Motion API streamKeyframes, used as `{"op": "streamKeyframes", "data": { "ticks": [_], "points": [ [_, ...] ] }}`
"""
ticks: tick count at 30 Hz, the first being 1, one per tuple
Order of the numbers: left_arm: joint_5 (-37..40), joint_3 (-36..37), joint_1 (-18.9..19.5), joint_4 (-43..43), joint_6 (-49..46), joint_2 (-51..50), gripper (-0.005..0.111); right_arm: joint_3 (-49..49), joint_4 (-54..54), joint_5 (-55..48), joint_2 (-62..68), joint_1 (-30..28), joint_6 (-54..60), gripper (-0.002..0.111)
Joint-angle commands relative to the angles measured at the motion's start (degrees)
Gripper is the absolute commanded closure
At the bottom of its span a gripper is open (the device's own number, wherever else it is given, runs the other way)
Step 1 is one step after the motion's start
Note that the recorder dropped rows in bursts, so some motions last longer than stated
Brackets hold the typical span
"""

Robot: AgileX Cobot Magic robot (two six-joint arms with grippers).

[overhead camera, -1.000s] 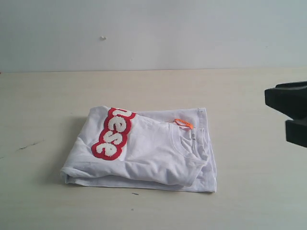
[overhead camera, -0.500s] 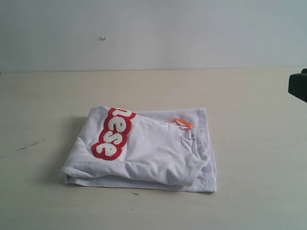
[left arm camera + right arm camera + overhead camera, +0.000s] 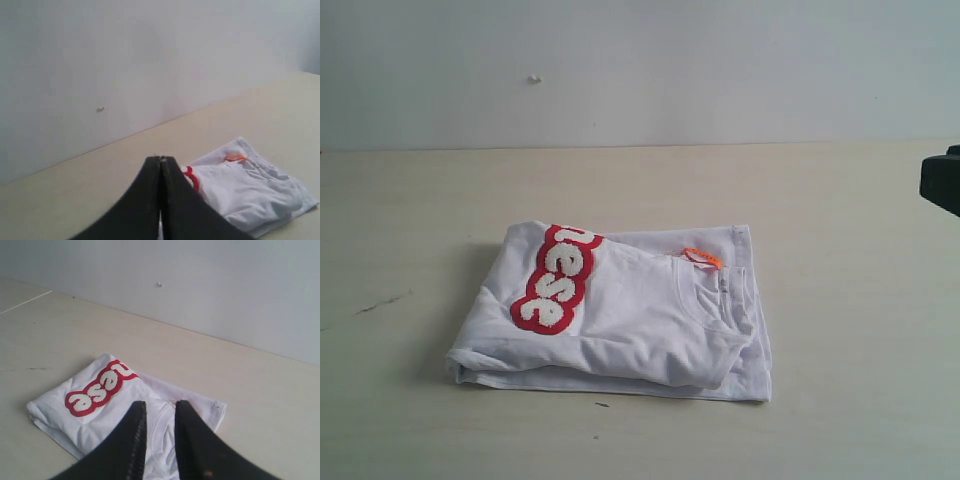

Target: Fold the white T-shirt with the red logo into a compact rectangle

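Observation:
The white T-shirt (image 3: 650, 325) lies folded into a rough rectangle on the beige table, a small orange neck tag (image 3: 701, 257) showing at its far edge. The red logo (image 3: 558, 280) wraps over the fold at the shirt's left. My left gripper (image 3: 161, 159) is shut and empty, raised above the table to one side of the T-shirt (image 3: 250, 192). My right gripper (image 3: 160, 404) is raised off to the right of the T-shirt (image 3: 150, 390), its fingers slightly apart with nothing between them. Only a black corner of it (image 3: 942, 183) shows at the exterior view's right edge.
The beige table (image 3: 840, 220) runs back to a pale wall (image 3: 640, 70) with a small speck on it. A dark scuff (image 3: 380, 302) marks the table left of the shirt.
The right gripper has drawn back to the right and upward, nearly leaving the exterior view. The T-shirt has not moved.

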State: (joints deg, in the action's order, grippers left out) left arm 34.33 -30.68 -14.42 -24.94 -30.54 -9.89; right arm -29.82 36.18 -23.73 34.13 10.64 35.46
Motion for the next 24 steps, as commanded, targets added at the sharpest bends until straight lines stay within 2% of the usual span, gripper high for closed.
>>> {"op": "streamKeyframes", "data": {
  "ticks": [1, 3, 6, 12, 18, 24],
  "points": [
    [-9.4, 1.16, 0.1, 2.2, 3.99, 0.16, 0.107, 0.29, -0.15, 0.0, -0.15, 0.12, -0.01, 0.086],
    [-13.23, 1.85, 0.19, 4.74, 7.2, 0.16, 0.107, 0.29, -0.15, 0.0, -0.15, 0.12, -0.01, 0.086],
    [-14.32, 2.94, 1.44, 8.59, 11.85, 0.16, 0.107, 0.29, -0.15, 0.0, -0.15, 0.12, -0.01, 0.086],
    [-13.92, 5.94, 7.37, 15.16, 18.63, 2.65, 0.107, 0.29, -0.15, 0.0, -0.15, 0.12, -0.01, 0.086],
    [-15.06, 10.62, 12.02, 15.67, 18.63, 6.64, 0.107, 0.29, -0.15, 0.0, -0.15, 0.12, -0.01, 0.086],
    [-20.02, 18.0, 12.71, 15.67, 22.56, 9.87, 0.107, 0.29, -0.15, 0.0, -0.15, 0.12, -0.01, 0.086]
  ]
}}
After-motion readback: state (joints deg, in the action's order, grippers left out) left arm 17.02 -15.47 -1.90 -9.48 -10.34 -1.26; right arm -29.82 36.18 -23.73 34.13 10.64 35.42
